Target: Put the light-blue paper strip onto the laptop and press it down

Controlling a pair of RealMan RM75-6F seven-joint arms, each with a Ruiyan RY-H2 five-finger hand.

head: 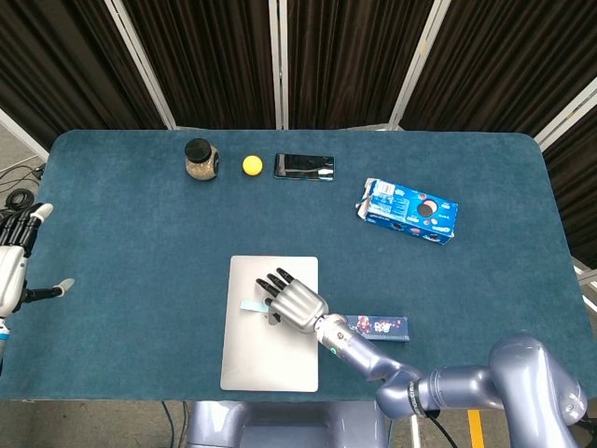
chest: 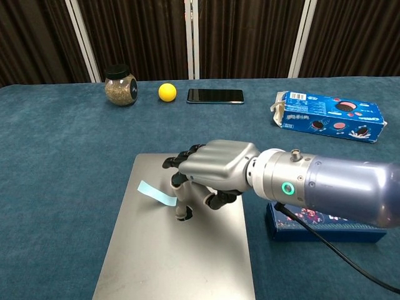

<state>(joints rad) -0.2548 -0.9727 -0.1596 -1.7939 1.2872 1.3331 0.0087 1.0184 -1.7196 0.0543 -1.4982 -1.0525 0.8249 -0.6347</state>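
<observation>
Blue table (head: 131, 243) — strip (chest: 156, 193) on laptop (chest: 156, 262)

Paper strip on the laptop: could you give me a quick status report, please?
Right hand over laptop, fingertip on paper strip. Strip's free end lifted. Left hand open at table edge. Nothing in the way.

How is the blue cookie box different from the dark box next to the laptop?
The cookie box is light blue and lies far back on the table; the dark box is navy and sits beside the laptop. The cookie box's end is torn open; the dark box is partly hidden by the arm. Both lie flat.
</observation>
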